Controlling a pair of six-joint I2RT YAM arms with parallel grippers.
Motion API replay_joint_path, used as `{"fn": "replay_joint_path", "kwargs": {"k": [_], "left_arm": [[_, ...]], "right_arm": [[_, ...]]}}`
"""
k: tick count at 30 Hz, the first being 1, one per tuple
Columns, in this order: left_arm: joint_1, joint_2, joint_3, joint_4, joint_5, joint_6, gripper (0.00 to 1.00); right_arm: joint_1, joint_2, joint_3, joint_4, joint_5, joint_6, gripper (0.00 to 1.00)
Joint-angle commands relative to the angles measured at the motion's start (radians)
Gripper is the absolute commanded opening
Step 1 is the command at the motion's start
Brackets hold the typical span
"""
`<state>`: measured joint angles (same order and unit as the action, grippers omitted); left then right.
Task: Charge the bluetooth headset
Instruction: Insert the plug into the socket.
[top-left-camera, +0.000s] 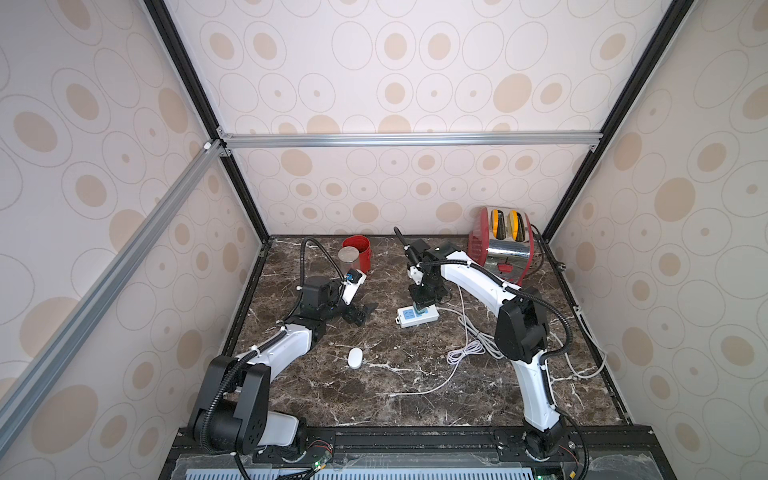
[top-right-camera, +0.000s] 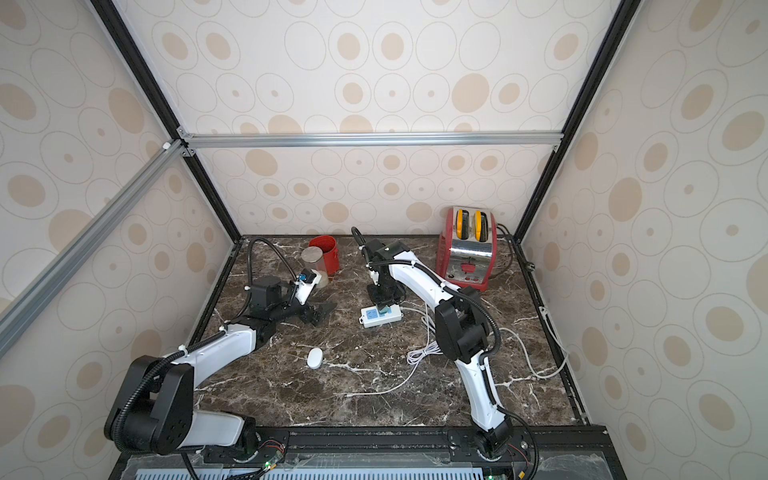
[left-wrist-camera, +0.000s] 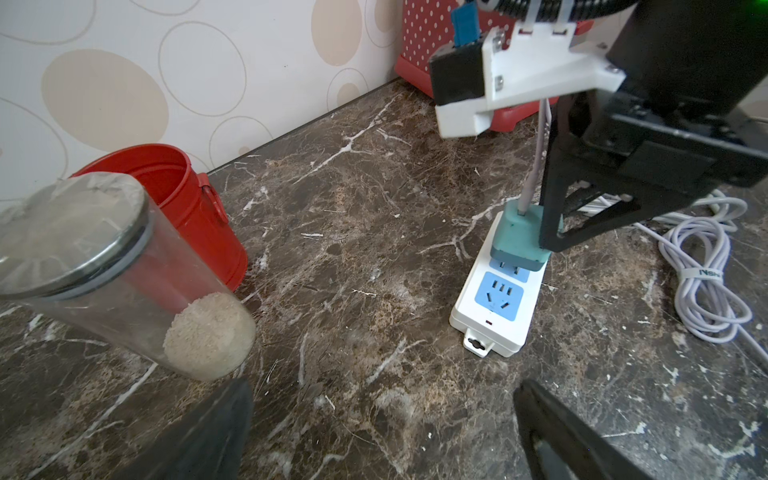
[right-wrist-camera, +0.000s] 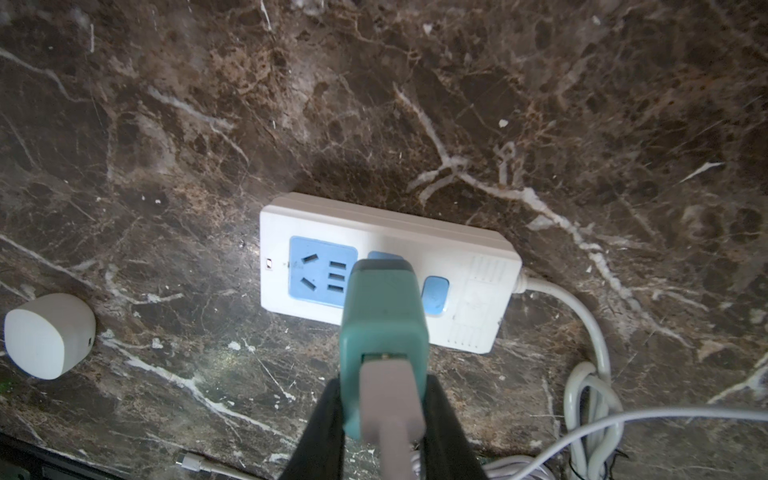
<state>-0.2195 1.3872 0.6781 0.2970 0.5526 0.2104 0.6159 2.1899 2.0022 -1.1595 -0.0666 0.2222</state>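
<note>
At the far left a clear jar (left-wrist-camera: 83, 257) with a metal lid and some pale grain at its bottom stands just in front of a red bucket (top-left-camera: 358, 254), near the back wall. Next come the left fingers (left-wrist-camera: 557, 440), spread wide with nothing between them, low over the bare surface (top-left-camera: 332, 399).

The headset (top-left-camera: 355, 358) (a small white pebble-shaped case) lies flat on the surface nearer the front edge, beside the left forearm. Nothing touches it, and it is well apart from the power strip (top-left-camera: 417, 316).

The power strip lies mid-surface with one blue socket free. Over the next socket the right fingers (right-wrist-camera: 324, 424) are closed on a teal charger (right-wrist-camera: 384, 324), one on each side. In the left wrist view none of the charger's prongs show between its base and the strip. A pale cable (right-wrist-camera: 390, 415) is plugged into the charger's top.

Further right, white cord (top-left-camera: 465, 353) lies in loose coils, and a red toaster (top-left-camera: 500, 245) stands in the back right corner.
</note>
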Motion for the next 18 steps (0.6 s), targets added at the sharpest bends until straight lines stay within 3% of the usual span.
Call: {"fn": "replay_joint_path", "kwargs": {"k": [1, 13, 18], "left_arm": [[0.009, -0.005, 0.041, -0.012, 0.014, 0.027, 0.99], [0.009, -0.009, 0.043, -0.017, 0.016, 0.029, 0.99], [0.009, -0.011, 0.044, -0.022, 0.016, 0.032, 0.99]], "right_arm": [[0.010, 0.031, 0.010, -0.053, 0.035, -0.007, 0.00], [0.048, 0.087, 0.057, -0.116, 0.105, -0.022, 0.00], [0.046, 0.057, -0.058, -0.067, 0.075, -0.005, 0.00]]}}
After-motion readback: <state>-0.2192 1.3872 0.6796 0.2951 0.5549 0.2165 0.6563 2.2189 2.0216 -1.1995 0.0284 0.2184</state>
